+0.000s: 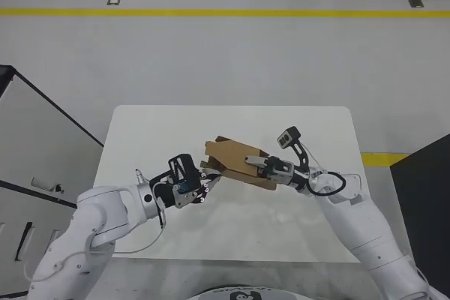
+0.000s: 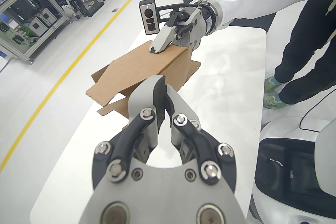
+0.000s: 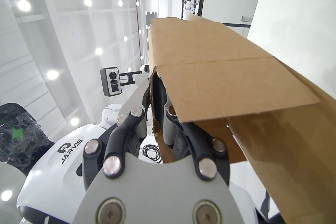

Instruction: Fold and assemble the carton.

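1 carton [image 2: 136, 68], pinched by right gripper [image 2: 157, 50]; left gripper [image 2: 163, 90] closed, beside it.

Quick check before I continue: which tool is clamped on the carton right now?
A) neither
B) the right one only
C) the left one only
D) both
B: the right tool pinches the edge of the carton between its fingers, while the left tool sits just short of the near flap, its pads meeting with no cardboard between them.
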Controlling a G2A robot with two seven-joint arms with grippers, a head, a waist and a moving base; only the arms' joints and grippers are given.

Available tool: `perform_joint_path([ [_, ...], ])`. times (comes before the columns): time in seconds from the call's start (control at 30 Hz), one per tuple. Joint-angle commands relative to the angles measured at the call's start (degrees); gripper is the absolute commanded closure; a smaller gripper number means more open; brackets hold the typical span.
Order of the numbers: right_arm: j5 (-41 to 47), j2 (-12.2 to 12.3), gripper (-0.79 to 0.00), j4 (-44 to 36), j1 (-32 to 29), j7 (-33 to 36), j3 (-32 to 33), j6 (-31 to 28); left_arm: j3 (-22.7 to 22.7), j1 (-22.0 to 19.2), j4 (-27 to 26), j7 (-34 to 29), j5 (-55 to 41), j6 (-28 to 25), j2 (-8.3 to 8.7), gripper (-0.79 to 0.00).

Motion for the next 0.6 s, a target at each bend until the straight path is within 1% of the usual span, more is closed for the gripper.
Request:
perform_joint_path([
  [0.0,0.1,0.0,0.0,0.1,0.1,0.0,0.0,-0.1,0.7,-0.3,0.1,0.1,0.0,0.0,-0.02,0.0],
  [0.2,0.3,-0.2,0.0,0.6,0.4,0.3,-0.2,-0.1,2.1,-1.2,0.5,0.2,0.5,0.2,-0.02,0.0],
  [0.37,0.4,-0.2,0.0,0.8,0.5,0.5,-0.3,-0.3,1.5,-1.8,1.2,0.5,0.3,1.2,0.05,0.0],
  [0.57,0.9,-0.3,0.0,0.9,0.5,0.9,-0.2,-0.6,1.3,-1.6,1.1,0.6,0.1,1.1,0.19,0.0],
])
